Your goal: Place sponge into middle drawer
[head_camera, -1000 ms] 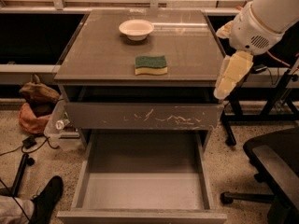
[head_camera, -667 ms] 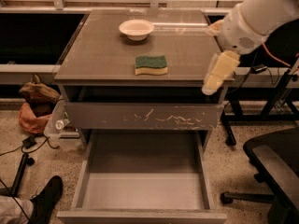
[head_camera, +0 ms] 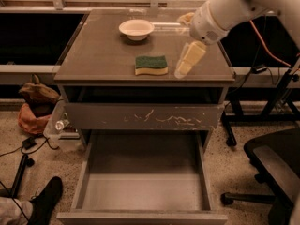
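The sponge (head_camera: 151,64), dark green on top with a yellow body, lies flat near the front middle of the cabinet top (head_camera: 98,55). My gripper (head_camera: 186,61) hangs from the white arm coming in from the upper right. It is just right of the sponge, a little above the top, and holds nothing. The middle drawer (head_camera: 145,191) is pulled out wide below the cabinet, its plain grey floor bare. The grey drawer front with pale scratch marks (head_camera: 143,116) above it is closed.
A white bowl (head_camera: 136,28) stands at the back of the cabinet top. An office chair (head_camera: 274,168) is at the lower right. A person's shoe (head_camera: 46,201), cables and a brown bag (head_camera: 36,102) are on the floor at the left.
My gripper has moved left from beyond the cabinet's right edge to over the top, close beside the sponge. The sponge, bowl and drawer have not moved.
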`<state>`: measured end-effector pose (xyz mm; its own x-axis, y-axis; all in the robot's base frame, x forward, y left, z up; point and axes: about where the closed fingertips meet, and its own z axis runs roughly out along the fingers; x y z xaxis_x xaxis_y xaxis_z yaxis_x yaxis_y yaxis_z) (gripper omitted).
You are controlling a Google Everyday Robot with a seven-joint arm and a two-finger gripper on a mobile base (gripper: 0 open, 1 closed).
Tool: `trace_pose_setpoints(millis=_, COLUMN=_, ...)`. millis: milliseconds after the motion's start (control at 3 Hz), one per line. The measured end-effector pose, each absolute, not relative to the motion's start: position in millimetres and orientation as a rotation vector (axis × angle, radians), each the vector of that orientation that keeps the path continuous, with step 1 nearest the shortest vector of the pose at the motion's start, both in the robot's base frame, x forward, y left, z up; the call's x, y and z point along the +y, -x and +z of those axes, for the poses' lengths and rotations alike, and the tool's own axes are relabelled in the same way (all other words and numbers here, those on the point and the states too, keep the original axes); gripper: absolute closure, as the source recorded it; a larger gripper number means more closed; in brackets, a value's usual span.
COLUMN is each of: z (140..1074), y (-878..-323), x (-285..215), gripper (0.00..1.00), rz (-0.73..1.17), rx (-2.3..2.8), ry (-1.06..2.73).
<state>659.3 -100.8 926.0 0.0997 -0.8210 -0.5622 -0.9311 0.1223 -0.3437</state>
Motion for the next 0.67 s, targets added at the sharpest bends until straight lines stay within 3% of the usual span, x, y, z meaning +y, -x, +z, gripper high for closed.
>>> trace_pose_setpoints(millis=667, z=899, y=-726, x=-47, gripper=0.00, rz=0.358, rx=1.604, ry=1.736)
